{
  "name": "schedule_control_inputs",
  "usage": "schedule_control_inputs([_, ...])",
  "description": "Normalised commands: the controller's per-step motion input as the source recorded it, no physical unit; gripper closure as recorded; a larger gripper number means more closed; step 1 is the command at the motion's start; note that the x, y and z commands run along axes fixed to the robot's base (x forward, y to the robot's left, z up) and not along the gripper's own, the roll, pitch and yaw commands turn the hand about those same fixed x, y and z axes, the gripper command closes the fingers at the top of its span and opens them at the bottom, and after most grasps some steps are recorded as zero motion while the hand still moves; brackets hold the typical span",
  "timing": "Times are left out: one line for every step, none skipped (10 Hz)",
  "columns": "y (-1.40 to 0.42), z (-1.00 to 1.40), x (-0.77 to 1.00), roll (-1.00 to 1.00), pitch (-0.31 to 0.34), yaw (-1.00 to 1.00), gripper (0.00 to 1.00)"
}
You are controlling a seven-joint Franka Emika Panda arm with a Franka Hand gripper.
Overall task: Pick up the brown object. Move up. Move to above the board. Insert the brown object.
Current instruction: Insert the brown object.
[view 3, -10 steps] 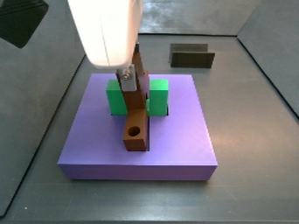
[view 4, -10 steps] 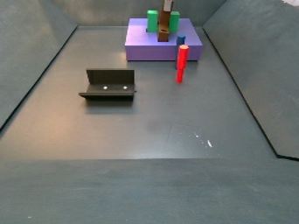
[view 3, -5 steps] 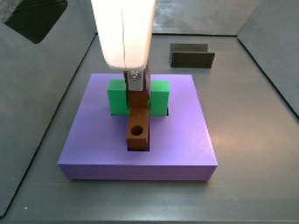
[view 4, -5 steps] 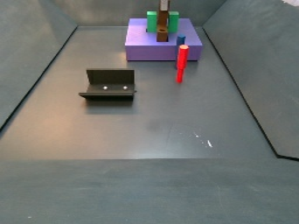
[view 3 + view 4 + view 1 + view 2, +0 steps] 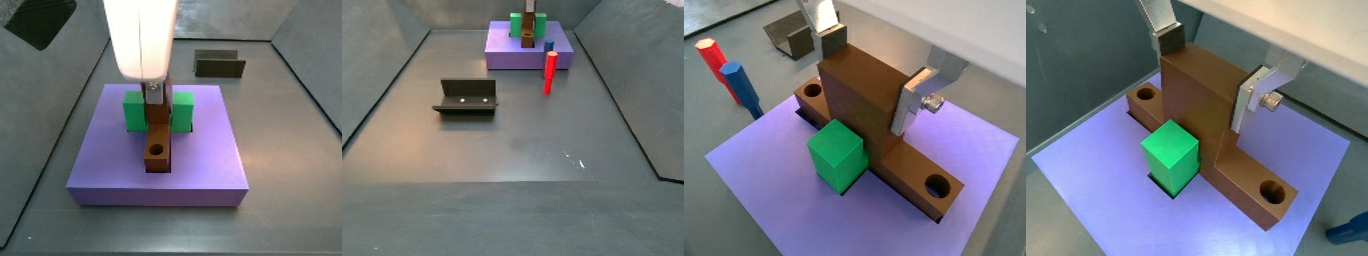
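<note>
Two silver fingers [image 5: 923, 97] of the gripper [image 5: 871, 68] stood either side of the thick upright block of the brown object [image 5: 871, 115], their dark pads looking flat against its faces in both wrist views, so the gripper [image 5: 1213, 68] was pinching the brown object [image 5: 1207, 120] from above. Straight below the gripper, the long bar of that piece lay down in the central slot of the board [image 5: 971, 165], with a round hole showing near each end of the bar. Just beside the gripped block, on one flank, a green block [image 5: 838, 155] stood up out of the board [image 5: 1106, 180], touching the bar; it showed again in a wrist view [image 5: 1170, 157].

From a side view the gripper [image 5: 156, 93] hung under the white arm [image 5: 140, 35], right over the middle of the board [image 5: 201, 165], with the brown object [image 5: 159, 140] running out from beneath it and a green block [image 5: 135, 112] on each side of it. Beyond the gripper, off the board, the fixture [image 5: 219, 65] stood on the floor. In a side view the gripper itself was too small to make out, but the fixture [image 5: 466, 97] sat well apart from the board [image 5: 509, 55], and a red cylinder [image 5: 549, 72] stood upright just beside the board's edge. A wrist view showed the red cylinder [image 5: 711, 57] next to a blue one [image 5: 740, 87], both off the slab.
</note>
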Motion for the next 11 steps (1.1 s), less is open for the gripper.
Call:
schedule_control_inputs([-0.16,-0.15,0.00,0.02,0.017,0.00,1.00])
schedule_control_inputs([-0.18,-0.12,0.00,0.06,0.090,0.00,1.00])
schedule_control_inputs([-0.06,-0.03,-0.22,0.05,0.156,-0.11,1.00])
schedule_control_inputs([0.00,0.00,-0.21,0.05,0.246,-0.10,1.00])
schedule_control_inputs([0.00,0.00,-0.10,0.05,0.339,-0.08,1.00])
schedule_control_inputs([0.00,0.00,0.00,0.06,0.413,-0.04,1.00])
schedule_control_inputs([0.00,0.04,0.00,0.04,0.429,-0.01,1.00])
schedule_control_inputs([0.00,0.13,0.00,0.04,0.436,0.00,1.00])
schedule_control_inputs([0.00,0.22,0.00,0.04,0.436,0.00,1.00])
schedule_control_inputs([0.00,0.14,0.03,0.04,0.389,0.00,1.00])
schedule_control_inputs([0.00,0.00,0.12,0.01,0.311,0.00,1.00])
